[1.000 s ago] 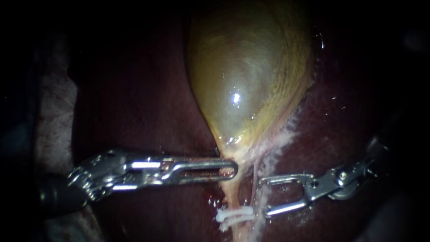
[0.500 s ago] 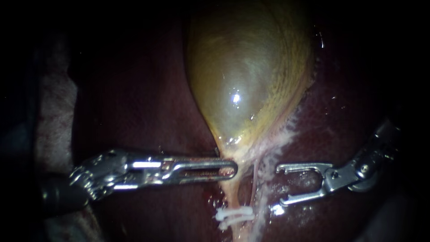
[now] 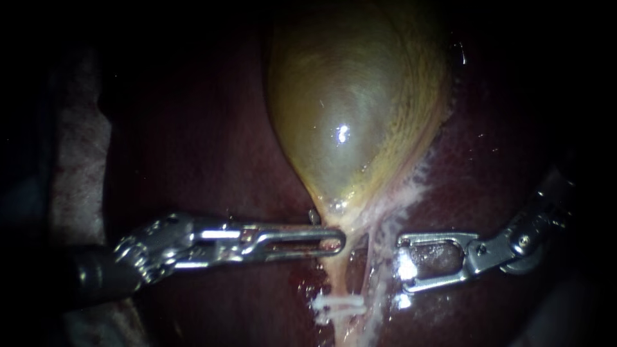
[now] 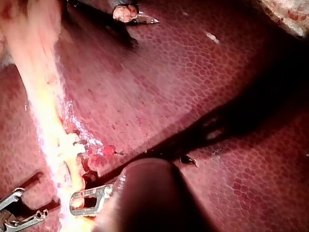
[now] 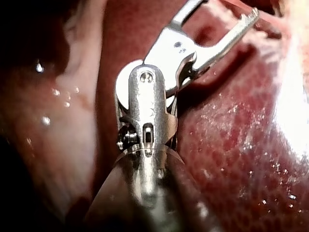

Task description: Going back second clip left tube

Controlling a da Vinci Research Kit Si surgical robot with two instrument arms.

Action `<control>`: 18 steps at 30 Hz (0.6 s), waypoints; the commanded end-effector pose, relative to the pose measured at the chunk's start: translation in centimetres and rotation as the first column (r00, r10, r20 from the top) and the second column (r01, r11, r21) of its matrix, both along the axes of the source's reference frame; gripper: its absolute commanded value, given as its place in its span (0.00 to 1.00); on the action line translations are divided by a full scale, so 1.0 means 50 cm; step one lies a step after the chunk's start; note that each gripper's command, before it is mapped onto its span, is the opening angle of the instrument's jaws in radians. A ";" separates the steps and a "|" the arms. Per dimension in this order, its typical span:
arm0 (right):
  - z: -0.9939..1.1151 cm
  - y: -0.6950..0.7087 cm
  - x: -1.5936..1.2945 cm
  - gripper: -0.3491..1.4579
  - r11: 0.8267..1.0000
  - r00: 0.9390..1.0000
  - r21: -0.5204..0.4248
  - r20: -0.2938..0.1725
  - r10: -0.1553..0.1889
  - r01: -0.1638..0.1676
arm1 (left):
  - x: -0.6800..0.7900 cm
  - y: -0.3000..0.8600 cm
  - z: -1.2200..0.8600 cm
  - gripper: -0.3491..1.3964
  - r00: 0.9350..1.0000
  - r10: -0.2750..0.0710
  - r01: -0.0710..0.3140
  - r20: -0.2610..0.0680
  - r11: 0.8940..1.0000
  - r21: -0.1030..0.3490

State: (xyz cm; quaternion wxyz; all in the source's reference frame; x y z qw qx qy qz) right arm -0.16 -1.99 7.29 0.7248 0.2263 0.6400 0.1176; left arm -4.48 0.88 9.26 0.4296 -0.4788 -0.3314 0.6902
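**Two instruments tip to tip: left tool closed, right tool spread**

The left instrument (image 3: 340, 239) comes in from the endoscope view's left with its dark shaft low. Its long slotted tool lies almost level and points right, and its jaws lie together with no gap showing. In the left wrist view its shaft fills the foreground, and only the slotted tip shows ahead of it. The right instrument (image 3: 403, 265) slants down from the upper right, its wrist bent so the tool points left. Its jaws stand apart with a clear gap between them. The right wrist view shows them splayed in a V, angled off the shaft's line. The two tips are near each other but apart.
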 end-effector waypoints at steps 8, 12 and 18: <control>0.0000 0.0000 0.0001 0.46 1.000 1.000 0.000 0.000 0.000 0.000 | -0.0050 0.0000 0.0036 0.00 1.000 -0.005 0.005 -0.004 1.000 -0.013; 0.0000 -0.0001 0.0002 0.46 1.000 1.000 0.001 0.000 0.001 -0.001 | -0.0057 0.0005 0.0048 0.00 1.000 -0.005 0.005 -0.004 1.000 -0.015; 0.0000 -0.0001 0.0003 0.46 1.000 1.000 0.001 0.000 0.001 -0.001 | -0.0057 0.0005 0.0069 0.00 1.000 -0.005 0.004 -0.004 1.000 -0.021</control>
